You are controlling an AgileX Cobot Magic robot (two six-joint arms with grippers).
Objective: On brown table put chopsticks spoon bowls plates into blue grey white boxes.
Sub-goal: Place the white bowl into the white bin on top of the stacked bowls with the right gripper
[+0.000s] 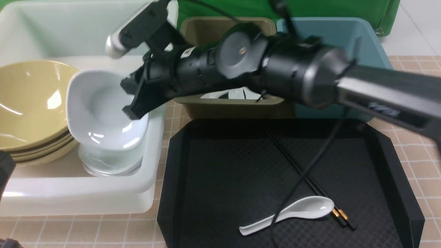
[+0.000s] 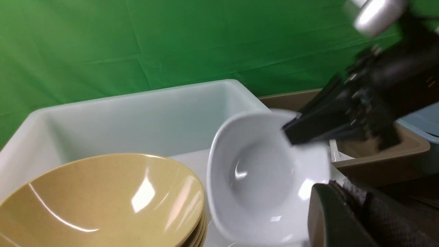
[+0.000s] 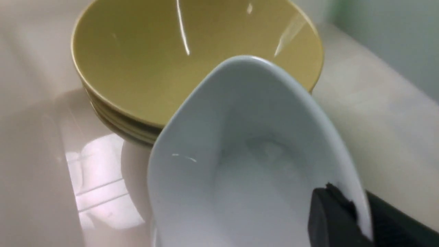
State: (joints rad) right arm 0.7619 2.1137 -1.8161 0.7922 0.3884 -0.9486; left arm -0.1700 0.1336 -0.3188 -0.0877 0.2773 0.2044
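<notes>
The right gripper (image 1: 135, 109) reaches across to the white tub (image 1: 69, 193), jaws clamped on the rim of a white plate (image 1: 100, 106); in the right wrist view one dark finger (image 3: 329, 219) lies over that rim. The plate is tilted, its hollow facing the front camera, and hangs over a stack of plates (image 1: 110, 162) in the tub's near right corner; whether it touches the stack I cannot tell. Just left of the stack, inside the same tub, sit the nested yellow bowls (image 1: 31, 103).

The left gripper (image 2: 339, 192) shows only at the edge of its own wrist view, jaws together and empty, near the held plate.

Behind the black tray (image 1: 220, 172) stands the grey box (image 1: 227, 106) with white pieces (image 1: 234, 93) inside, mostly hidden by the arm; the blue box (image 1: 344, 38) stands beside it on the right.

On the tray lie the chopsticks (image 1: 303, 175), running diagonally, gold bands toward the camera; the spoon (image 1: 296, 212) lies by those ends, its scoop touching them. Tray and boxes rest on the table (image 1: 423, 162).
</notes>
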